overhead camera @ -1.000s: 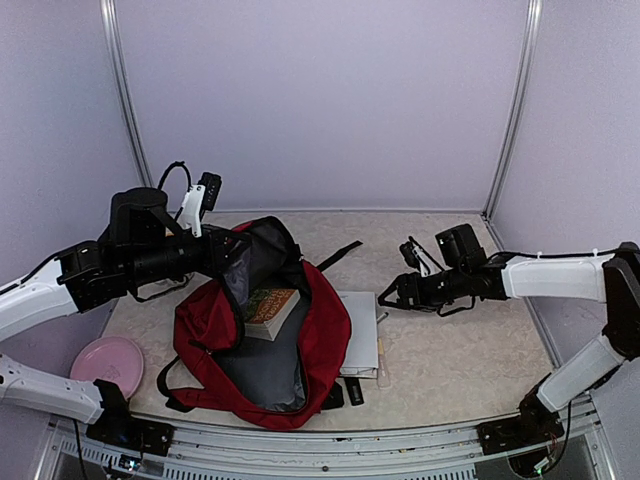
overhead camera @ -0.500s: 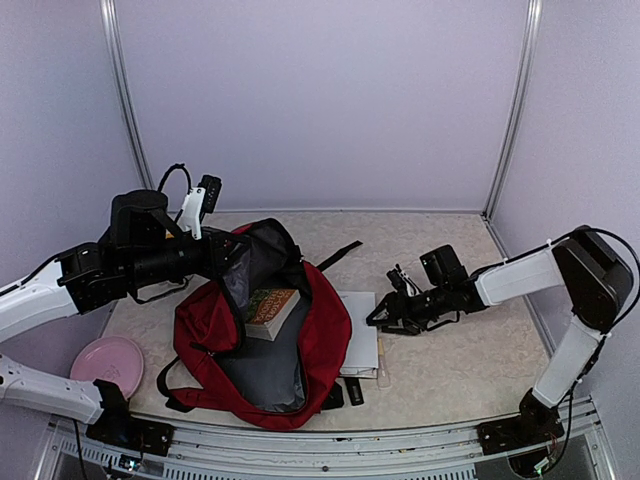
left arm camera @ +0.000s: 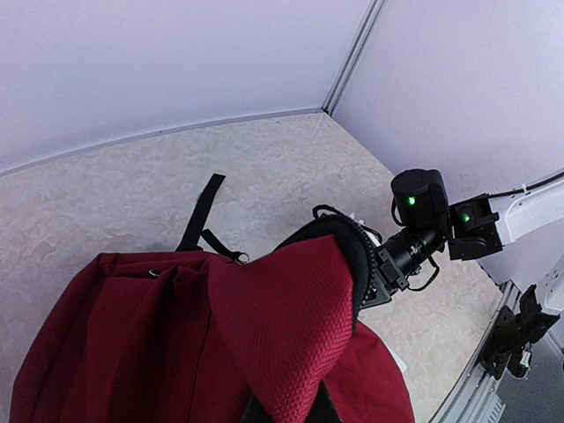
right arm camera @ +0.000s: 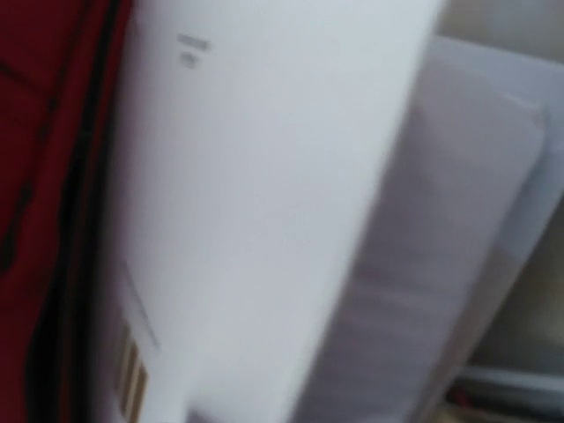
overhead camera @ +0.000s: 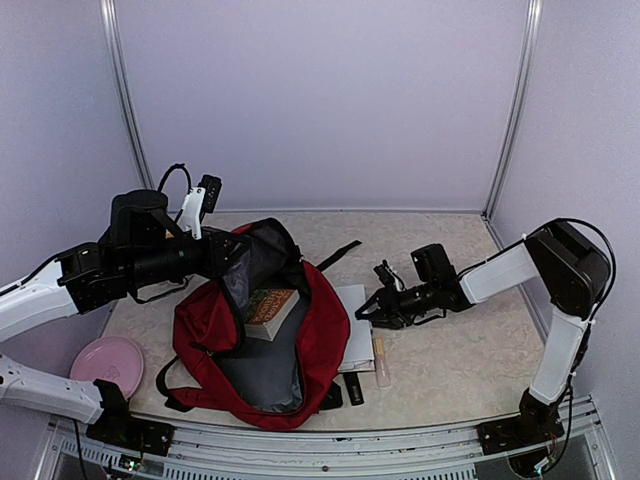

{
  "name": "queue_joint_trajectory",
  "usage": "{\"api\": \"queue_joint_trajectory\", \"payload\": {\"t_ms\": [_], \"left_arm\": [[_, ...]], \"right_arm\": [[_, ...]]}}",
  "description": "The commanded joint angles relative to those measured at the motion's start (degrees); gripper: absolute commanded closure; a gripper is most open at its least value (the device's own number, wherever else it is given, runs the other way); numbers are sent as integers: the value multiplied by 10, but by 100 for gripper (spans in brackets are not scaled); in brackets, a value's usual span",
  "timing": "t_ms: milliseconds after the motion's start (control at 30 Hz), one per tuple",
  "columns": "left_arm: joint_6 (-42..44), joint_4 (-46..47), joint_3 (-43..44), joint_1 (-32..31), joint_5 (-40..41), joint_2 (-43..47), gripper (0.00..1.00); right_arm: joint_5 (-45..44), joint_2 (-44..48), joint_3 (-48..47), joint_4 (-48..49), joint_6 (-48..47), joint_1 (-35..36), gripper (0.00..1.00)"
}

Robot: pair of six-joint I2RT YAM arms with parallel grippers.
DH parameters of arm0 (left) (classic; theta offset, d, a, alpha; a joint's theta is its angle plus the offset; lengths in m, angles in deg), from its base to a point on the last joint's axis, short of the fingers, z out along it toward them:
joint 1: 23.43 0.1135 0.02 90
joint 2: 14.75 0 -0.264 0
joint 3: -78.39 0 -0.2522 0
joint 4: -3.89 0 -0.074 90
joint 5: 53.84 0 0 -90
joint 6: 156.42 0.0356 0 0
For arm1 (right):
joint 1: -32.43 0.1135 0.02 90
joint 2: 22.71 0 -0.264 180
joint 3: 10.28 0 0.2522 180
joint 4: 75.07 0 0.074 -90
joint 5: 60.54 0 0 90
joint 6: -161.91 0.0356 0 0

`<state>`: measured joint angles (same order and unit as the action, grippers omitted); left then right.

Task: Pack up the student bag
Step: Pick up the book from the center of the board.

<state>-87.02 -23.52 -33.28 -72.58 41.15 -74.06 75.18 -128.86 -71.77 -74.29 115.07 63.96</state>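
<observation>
The student bag [overhead camera: 320, 340] lies open in the middle of the table, dark red with grey lining, and a book [overhead camera: 270, 310] with a green and orange cover rests inside it. My left gripper [overhead camera: 226, 256] is shut on the bag's upper flap [left arm camera: 291, 317] and holds it lifted; the fabric hides its fingers in the left wrist view. My right gripper [overhead camera: 368, 312] is low at the right edge of a white notebook [overhead camera: 358, 335] beside the bag. The right wrist view is blurred, filled by the white notebook [right arm camera: 264, 176] with red bag fabric [right arm camera: 44, 176] on the left, and no fingers show.
A pink tube [overhead camera: 381, 360] lies just right of the notebook, and a small black item [overhead camera: 353, 390] sits in front of it. A pink plate [overhead camera: 105, 362] lies at the near left. A black strap [overhead camera: 340, 255] trails behind the bag.
My right arm has swung left and down to the notebook's edge. The left arm still holds the flap up in the same place.
</observation>
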Motion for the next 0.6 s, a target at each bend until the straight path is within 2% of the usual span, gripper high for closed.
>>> {"api": "queue_joint_trajectory", "payload": {"t_ms": [0,67,167,400,500,567], "left_arm": [[1,21,-2,5,2,6,100],[2,21,-2,5,3,8,100],[3,20,-2,5,4,9,100],[3,28,-4,5,-2,7,100],[3,30,-5,5,-5,7,100],[5,29,-6,5,-5,8,100]], "right_arm": [[51,-11,-12,61,23,10,54],[62,-11,-9,72,32,10,54],[58,-16,-16,65,31,13,45],[66,-53,-60,64,35,43,42],[62,-52,-67,67,40,44,47],[61,-47,-67,67,39,44,60]]}}
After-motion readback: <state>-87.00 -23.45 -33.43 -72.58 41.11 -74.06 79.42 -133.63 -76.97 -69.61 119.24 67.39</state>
